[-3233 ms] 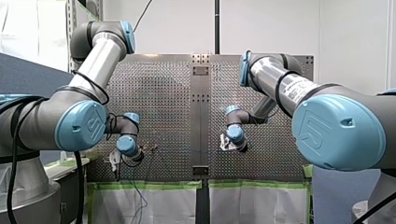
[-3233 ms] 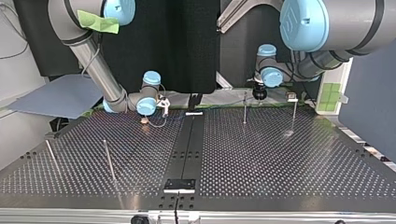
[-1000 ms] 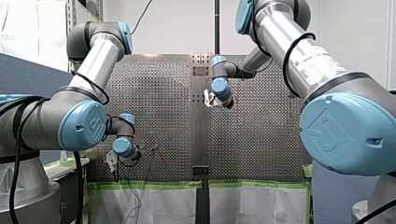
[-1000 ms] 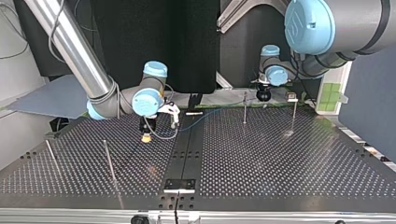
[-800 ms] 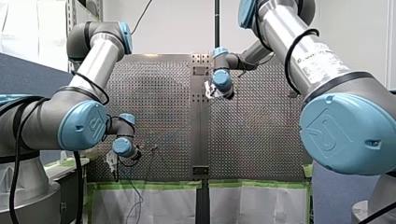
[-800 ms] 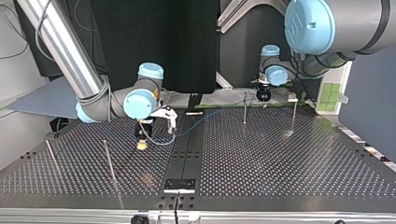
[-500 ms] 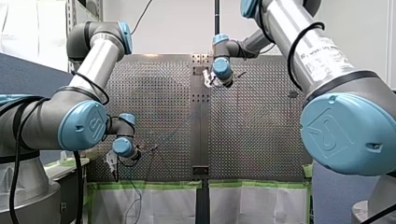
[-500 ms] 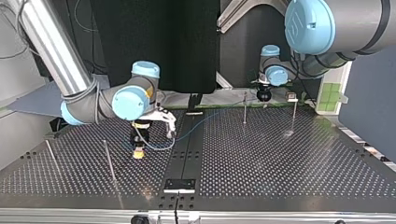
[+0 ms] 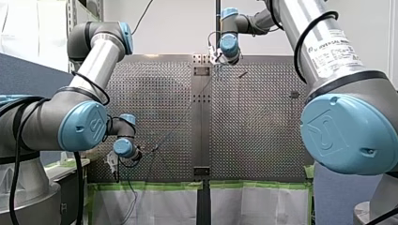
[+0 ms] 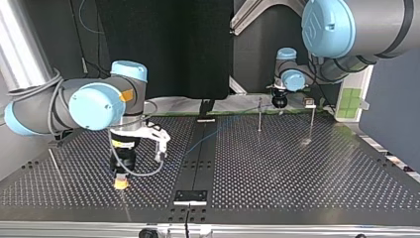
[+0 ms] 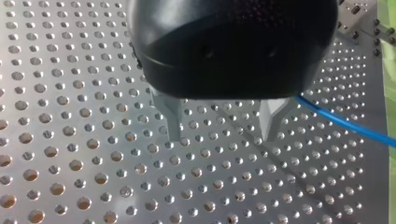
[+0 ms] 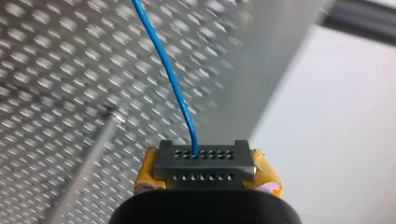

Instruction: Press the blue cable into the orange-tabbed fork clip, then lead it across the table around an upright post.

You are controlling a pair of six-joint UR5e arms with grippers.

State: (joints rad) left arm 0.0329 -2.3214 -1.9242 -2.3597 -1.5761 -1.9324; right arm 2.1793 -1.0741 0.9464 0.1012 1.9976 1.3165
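Blue cable (image 12: 173, 79) is pinched by R tool (image 12: 204, 163) just beside post (image 12: 88, 161) for routing; L tool (image 11: 221, 135), well apart from post, is spread.

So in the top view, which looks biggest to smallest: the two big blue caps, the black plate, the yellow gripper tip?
1. Blue cap on my left arm and blue cap on my right arm: about alike, distances may differ, so unranked.
2. Black plate.
3. Yellow tip of my right gripper.

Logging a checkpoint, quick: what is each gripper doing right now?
Left gripper: open, holding nothing.
Right gripper: closed on the blue cable.
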